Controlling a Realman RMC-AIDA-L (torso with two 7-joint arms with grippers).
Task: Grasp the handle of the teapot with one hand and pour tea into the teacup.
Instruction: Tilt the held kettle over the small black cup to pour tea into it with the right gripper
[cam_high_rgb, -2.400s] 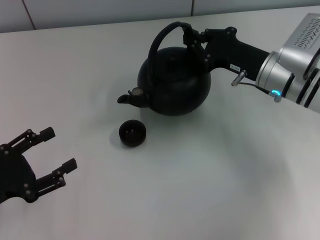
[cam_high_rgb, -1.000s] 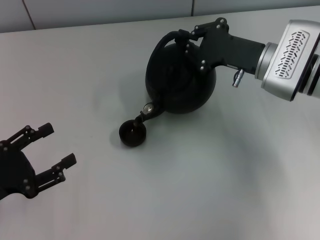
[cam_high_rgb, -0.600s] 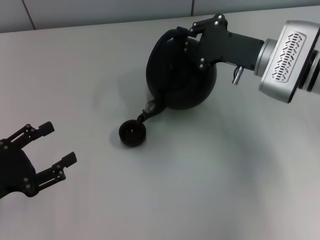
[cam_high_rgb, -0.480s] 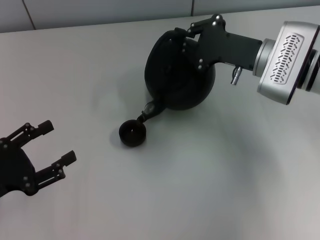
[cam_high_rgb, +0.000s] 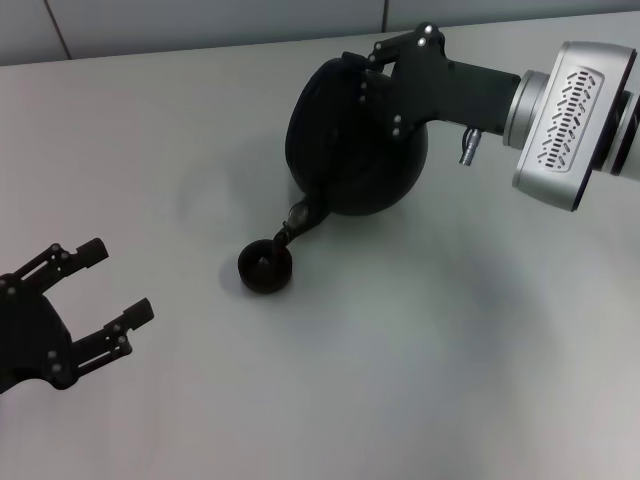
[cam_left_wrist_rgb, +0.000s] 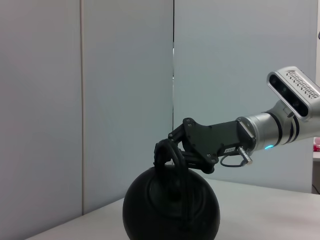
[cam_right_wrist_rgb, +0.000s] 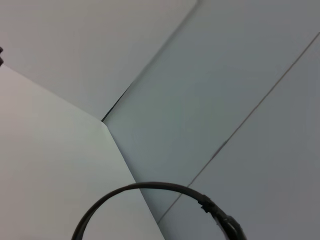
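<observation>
Right gripper (cam_high_rgb: 372, 68): clamped shut on the handle (cam_left_wrist_rgb: 172, 152) at the top of the teapot; the grip point is largely masked by the gripper's black housing in the head view, and is seen more plainly from the left wrist view.
Right arm: a matte black angular wrist section is joined to a silver perforated cylinder, which is cut off at the right edge of the head view.
Teapot (cam_high_rgb: 345, 150): a round, squat, matte-black body is seen tipped forward, spout downward; the lid and knob cannot be made out against the dark body.
Spout (cam_high_rgb: 300, 217): short and dark, angled down toward the teacup, its tip just above the cup's rim; no stream of tea can be made out.
Teacup (cam_high_rgb: 265, 266): a small, round, dark, handleless bowl is set upright on the table, just in front of the teapot; its contents cannot be told.
Left gripper (cam_high_rgb: 100, 300): held open and empty near the lower left of the head view, well apart from the teacup; its 2 black fingers are spread.
Table (cam_high_rgb: 420, 350): a smooth, pale grey, matte surface.
Right wrist view: only a thin dark arc of the handle (cam_right_wrist_rgb: 150, 187), the table edge and grey wall panels are shown.
</observation>
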